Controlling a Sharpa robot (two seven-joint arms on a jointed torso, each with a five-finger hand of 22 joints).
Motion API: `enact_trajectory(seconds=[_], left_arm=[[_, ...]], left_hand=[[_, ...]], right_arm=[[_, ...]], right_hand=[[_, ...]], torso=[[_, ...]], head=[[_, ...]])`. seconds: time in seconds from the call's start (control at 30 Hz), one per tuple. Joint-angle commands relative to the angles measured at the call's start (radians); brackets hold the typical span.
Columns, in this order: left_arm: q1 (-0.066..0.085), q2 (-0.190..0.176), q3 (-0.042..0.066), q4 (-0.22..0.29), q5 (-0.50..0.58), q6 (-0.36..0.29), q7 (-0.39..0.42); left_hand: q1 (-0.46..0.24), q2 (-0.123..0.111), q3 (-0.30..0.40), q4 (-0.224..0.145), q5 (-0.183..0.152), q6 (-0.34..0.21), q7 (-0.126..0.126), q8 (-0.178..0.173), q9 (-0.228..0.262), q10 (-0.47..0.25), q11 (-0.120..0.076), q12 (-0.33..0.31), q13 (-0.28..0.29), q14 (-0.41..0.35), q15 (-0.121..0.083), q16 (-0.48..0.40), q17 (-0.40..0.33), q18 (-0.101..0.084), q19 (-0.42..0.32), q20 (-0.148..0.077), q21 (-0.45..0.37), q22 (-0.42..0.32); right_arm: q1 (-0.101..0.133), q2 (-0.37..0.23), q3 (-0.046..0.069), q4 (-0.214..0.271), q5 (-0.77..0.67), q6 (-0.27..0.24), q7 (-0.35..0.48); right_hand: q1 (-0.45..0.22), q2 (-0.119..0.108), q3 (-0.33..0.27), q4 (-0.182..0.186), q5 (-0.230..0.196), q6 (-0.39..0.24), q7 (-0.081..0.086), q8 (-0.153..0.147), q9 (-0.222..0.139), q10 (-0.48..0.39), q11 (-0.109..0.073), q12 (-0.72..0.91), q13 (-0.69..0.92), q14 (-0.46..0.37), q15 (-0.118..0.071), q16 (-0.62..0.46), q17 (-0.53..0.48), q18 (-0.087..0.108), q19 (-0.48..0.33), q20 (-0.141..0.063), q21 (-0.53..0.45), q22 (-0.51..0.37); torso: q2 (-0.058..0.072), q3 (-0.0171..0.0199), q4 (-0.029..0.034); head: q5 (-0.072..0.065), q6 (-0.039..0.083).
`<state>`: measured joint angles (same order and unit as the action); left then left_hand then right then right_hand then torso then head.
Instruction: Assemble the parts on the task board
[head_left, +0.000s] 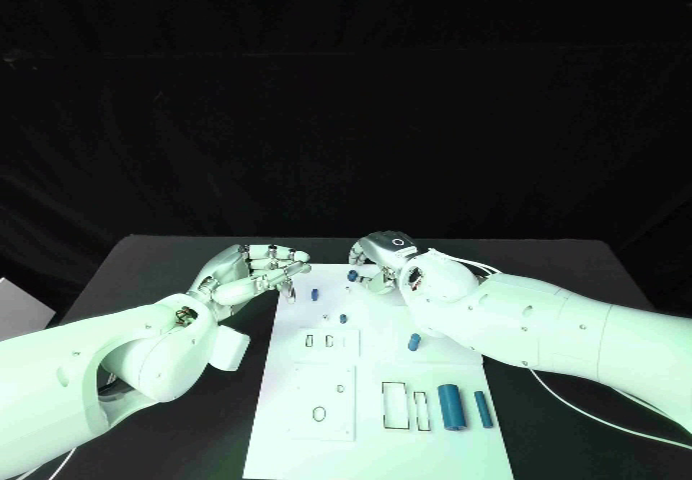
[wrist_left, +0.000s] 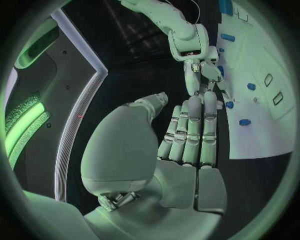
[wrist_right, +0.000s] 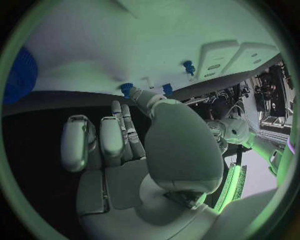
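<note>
The task board (head_left: 378, 440), a white rectangular plate with rectangular recesses and outlined slots, lies on the black surface (head_left: 173, 260) between the two hands. Small blue parts (head_left: 451, 406) rest on it: two cylinders lying well in front of the right hand (head_left: 387, 262), smaller pegs near both hands. The left hand (head_left: 264, 270) hovers at the board's edge, fingers curled, holding nothing. Whether the right hand grasps anything cannot be told.
</note>
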<state>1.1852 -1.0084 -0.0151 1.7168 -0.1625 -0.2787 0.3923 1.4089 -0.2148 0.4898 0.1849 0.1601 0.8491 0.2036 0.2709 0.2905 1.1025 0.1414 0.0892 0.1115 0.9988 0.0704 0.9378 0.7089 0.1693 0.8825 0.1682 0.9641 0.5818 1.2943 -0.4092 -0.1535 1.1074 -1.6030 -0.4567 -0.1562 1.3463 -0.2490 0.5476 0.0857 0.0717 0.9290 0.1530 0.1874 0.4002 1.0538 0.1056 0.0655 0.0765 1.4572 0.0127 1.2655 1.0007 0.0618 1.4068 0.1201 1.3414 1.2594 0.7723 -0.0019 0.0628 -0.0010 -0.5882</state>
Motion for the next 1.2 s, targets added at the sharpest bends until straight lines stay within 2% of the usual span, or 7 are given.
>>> enact_trajectory(seconds=[0.03, 0.23, 0.4, 0.53, 0.63, 0.7, 1.2], left_arm=[[0.002, -0.001, 0.001, 0.0, 0.006, 0.02, 0.002], [0.002, -0.006, 0.001, 0.0, 0.006, 0.022, 0.002], [0.002, -0.008, 0.001, -0.002, 0.006, 0.024, 0.003], [0.002, -0.011, 0.001, -0.003, 0.006, 0.025, 0.003], [0.002, -0.012, 0.001, -0.005, 0.006, 0.026, 0.004], [0.002, -0.011, 0.001, -0.007, 0.006, 0.027, 0.004], [0.002, -0.011, 0.001, -0.013, 0.006, 0.029, 0.003]], left_hand=[[0.0, 0.0, 0.005, -0.002, -0.004, -0.009, 0.0, 0.001, 0.001, -0.004, 0.0, -0.005, 0.001, -0.002, 0.002, 0.004, -0.001, 0.014, -0.006, 0.001, 0.005, 0.001], [-0.001, 0.0, 0.005, -0.002, -0.004, -0.01, 0.0, 0.0, 0.002, -0.006, 0.0, -0.006, 0.001, -0.002, 0.002, 0.005, -0.002, 0.014, -0.007, 0.001, 0.008, 0.003], [-0.001, 0.0, 0.005, -0.002, -0.004, -0.01, 0.0, 0.0, 0.002, -0.006, 0.0, -0.006, 0.001, -0.002, 0.002, 0.005, -0.002, 0.014, -0.007, 0.001, 0.008, 0.003], [-0.001, 0.0, 0.005, -0.002, -0.004, -0.011, 0.0, 0.0, 0.002, -0.006, 0.0, -0.006, 0.001, -0.002, 0.002, 0.005, -0.002, 0.014, -0.008, 0.002, 0.009, 0.003], [-0.001, 0.0, 0.005, -0.002, -0.004, -0.011, 0.0, 0.0, 0.002, -0.006, 0.0, -0.006, 0.001, -0.002, 0.002, 0.005, -0.002, 0.014, -0.008, 0.002, 0.009, 0.003], [-0.001, 0.0, 0.005, -0.002, -0.004, -0.011, 0.0, 0.0, 0.002, -0.006, 0.0, -0.006, 0.001, -0.002, 0.002, 0.005, -0.002, 0.014, -0.008, 0.002, 0.009, 0.003], [-0.001, 0.0, 0.005, -0.002, -0.004, -0.011, 0.0, 0.0, 0.002, -0.006, 0.0, -0.006, 0.001, -0.002, 0.002, 0.005, -0.002, 0.014, -0.008, 0.002, 0.009, 0.003]], right_arm=[[0.002, -0.038, 0.001, 0.046, -0.013, -0.015, -0.002], [0.016, -0.166, 0.011, 0.187, 0.037, -0.028, -0.012], [0.027, -0.286, 0.015, 0.306, 0.135, -0.026, -0.03], [0.033, -0.364, 0.017, 0.367, 0.222, -0.002, -0.032], [0.035, -0.402, 0.017, 0.388, 0.275, 0.023, -0.03], [0.036, -0.421, 0.017, 0.397, 0.299, 0.048, -0.032], [0.029, -0.446, 0.015, 0.384, 0.257, 0.096, -0.093]], right_hand=[[0.004, -0.002, -0.007, 0.001, 0.0, -0.005, -0.003, -0.003, 0.001, -0.006, 0.0, 0.007, -0.001, -0.003, 0.006, -0.005, -0.006, 0.012, -0.007, 0.001, -0.003, -0.001], [0.005, 0.004, -0.023, 0.01, 0.004, 0.006, -0.001, -0.005, 0.007, 0.051, -0.012, 0.054, 0.012, -0.001, -0.003, -0.004, -0.005, 0.007, 0.009, -0.006, 0.01, 0.02], [0.013, 0.004, -0.019, 0.013, 0.017, -0.031, 0.001, -0.03, 0.003, 0.216, -0.037, 0.153, 0.062, 0.024, -0.023, 0.046, 0.067, -0.014, 0.062, -0.022, 0.08, 0.113], [0.015, -0.013, -0.093, 0.018, 0.035, -0.016, -0.021, 0.014, 0.041, 0.23, -0.061, 0.441, 0.332, 0.03, -0.05, 0.082, 0.101, -0.022, 0.08, -0.041, 0.107, 0.151], [-0.006, 0.005, -0.143, 0.057, 0.132, -0.04, -0.023, 0.048, 0.067, 0.28, -0.054, 1.144, 1.079, 0.046, -0.033, 0.136, 0.182, -0.033, 0.103, -0.042, 0.14, 0.197], [-0.015, 0.0, -0.161, 0.069, 0.144, -0.045, -0.013, 0.061, 0.074, 0.364, -0.051, 1.304, 1.258, 0.059, -0.034, 0.176, 0.257, -0.04, 0.118, -0.036, 0.162, 0.227], [0.003, 0.011, -0.196, 0.086, 0.135, -0.062, -0.005, 0.076, 0.078, 0.459, -0.042, 1.443, 1.421, 0.08, -0.024, 0.24, 0.387, -0.056, 0.153, -0.027, 0.213, 0.291]], torso=[[-0.002, 0.0001, -0.0018], [-0.005, 0.0014, -0.0104], [-0.01, 0.0021, -0.0199], [-0.013, 0.0042, -0.0287], [-0.014, 0.0057, -0.0301], [-0.015, 0.0071, -0.0307], [-0.012, 0.0037, -0.0272]], head=[[0.001, 0.0], [0.001, 0.002], [-0.003, 0.004], [-0.002, 0.001], [-0.004, -0.001], [-0.006, -0.003], [-0.012, -0.004]])
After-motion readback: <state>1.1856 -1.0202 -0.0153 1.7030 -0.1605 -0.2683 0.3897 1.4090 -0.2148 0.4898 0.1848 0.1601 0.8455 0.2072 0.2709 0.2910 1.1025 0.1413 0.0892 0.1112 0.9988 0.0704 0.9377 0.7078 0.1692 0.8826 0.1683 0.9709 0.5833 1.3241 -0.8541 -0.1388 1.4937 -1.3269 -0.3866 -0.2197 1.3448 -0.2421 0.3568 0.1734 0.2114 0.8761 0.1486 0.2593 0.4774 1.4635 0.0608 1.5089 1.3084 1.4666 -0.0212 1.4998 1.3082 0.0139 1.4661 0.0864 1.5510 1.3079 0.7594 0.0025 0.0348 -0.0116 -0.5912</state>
